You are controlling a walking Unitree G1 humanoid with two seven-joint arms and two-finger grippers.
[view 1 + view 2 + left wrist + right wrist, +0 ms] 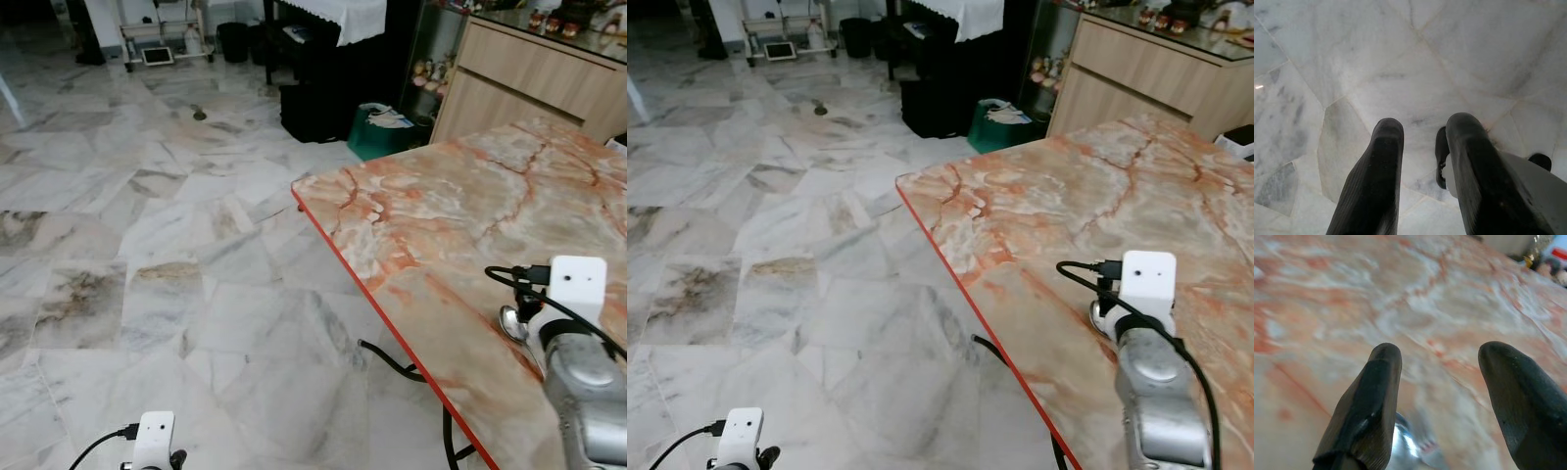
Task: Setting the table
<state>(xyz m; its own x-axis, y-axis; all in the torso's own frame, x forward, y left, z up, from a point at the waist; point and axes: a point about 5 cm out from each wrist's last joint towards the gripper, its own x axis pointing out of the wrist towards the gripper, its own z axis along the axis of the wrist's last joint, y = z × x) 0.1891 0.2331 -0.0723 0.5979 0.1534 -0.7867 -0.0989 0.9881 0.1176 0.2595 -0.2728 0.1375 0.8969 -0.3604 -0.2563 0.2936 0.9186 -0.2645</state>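
While spread over the marble table, right claw (spoon beneath), green bag beyond.

We see a pale marble floor with grey and brown veins spreading across the room. At the far side stands a dark piece of furniture with a white cloth draped over its top. Just beside its foot sits a green bag holding white papers. To the right of that we see a light wooden cabinet with small jars along its glossy top. Far back on the left, a white trolley carries a tablet-like screen, and a black bin stands near it.
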